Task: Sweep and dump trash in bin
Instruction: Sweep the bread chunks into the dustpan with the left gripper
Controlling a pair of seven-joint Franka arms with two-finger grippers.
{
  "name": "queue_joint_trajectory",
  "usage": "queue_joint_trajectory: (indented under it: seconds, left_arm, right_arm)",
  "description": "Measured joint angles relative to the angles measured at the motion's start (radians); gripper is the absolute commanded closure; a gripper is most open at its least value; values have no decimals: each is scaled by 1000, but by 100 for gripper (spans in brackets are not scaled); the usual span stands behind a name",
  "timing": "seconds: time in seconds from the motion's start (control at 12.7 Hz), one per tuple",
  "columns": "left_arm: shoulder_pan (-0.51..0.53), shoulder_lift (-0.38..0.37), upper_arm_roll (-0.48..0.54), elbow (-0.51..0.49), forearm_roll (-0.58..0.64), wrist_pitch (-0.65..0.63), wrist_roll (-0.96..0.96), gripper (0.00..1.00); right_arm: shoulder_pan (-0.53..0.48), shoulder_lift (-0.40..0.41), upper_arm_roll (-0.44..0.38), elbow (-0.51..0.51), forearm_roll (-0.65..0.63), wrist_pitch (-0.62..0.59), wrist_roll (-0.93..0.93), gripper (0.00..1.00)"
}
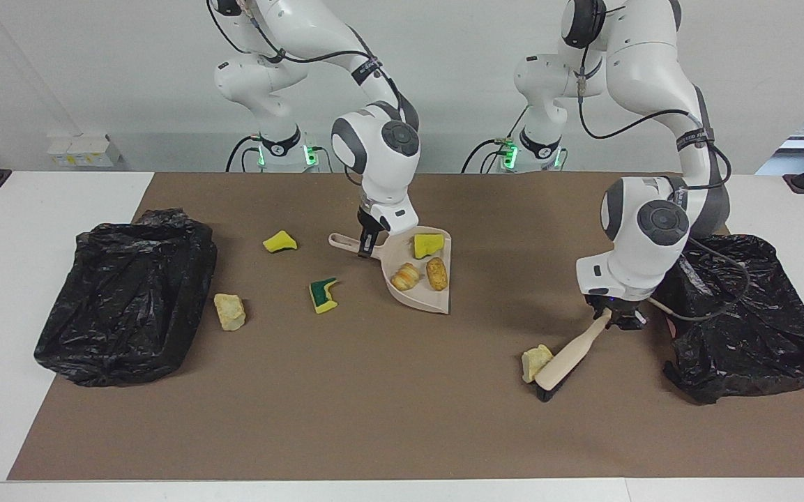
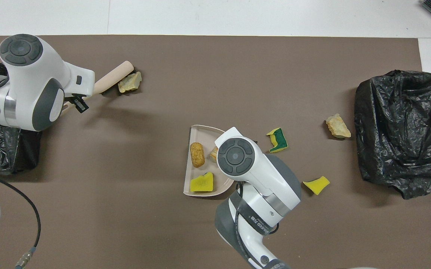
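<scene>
Right pincer [image 1: 367,245] gripping dustpan [image 1: 436,296] handle shows only facing

Surfaces & finishes – matt mat, glossy plastics

Bench [image 1: 39,432] top smooth white, under a matt brown mat [image 1: 374,390], paper- or felt-like, no sheen. Two bin bags [image 1: 126,300] [image 1: 757,328]: thin black plastic film, crinkled, glossy highlights. Dustpan [image 1: 436,296]: beige plastic, smooth, semi-matt. Brush [image 1: 572,355]: same beige smooth handle, dark bristles. Yellow sponge pcs [image 1: 280,242] [image 1: 428,245]: porous foam, matt; green-and-yellow sponge [image 1: 323,294] w/ rougher green scourer face. Bread-like chunks [image 1: 229,311] [image 1: 535,362] [image 1: 436,273]: rough, crusty, dull tan. Arm shells [image 1: 646,230]: hard white plastic, glossy, w/ dark grey joint caps; cables black, rubbery.
</scene>
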Motion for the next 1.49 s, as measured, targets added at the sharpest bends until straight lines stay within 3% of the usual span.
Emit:
queue_joint_trajectory:
  seconds: [0.24,0.55,0.79,1.18,1.49]
  left_arm:
    - [-85,-82,-1,-123,-9,-17,-26,100]
    - [-194,-184,-3,-268,-10,-96,-201,100]
    - [-268,-224,-3,-294,-76,-173,-307,100]
    - [-404,-243,-4,-301,-238,-186,-592,100]
    - [-413,-307,4,-300,-344,-287,-734,100]
  right_arm:
    - [0,0,0,-1,0,0,0,100]
    - [-1,0,-1,-4,0,2,3,100]
    - [-3,0,-3,-10,1,9,3,100]
    - [-11,-1,-3,-26,1,26,-9,100]
    - [-17,-1,-3,-31,1,39,-24,100]
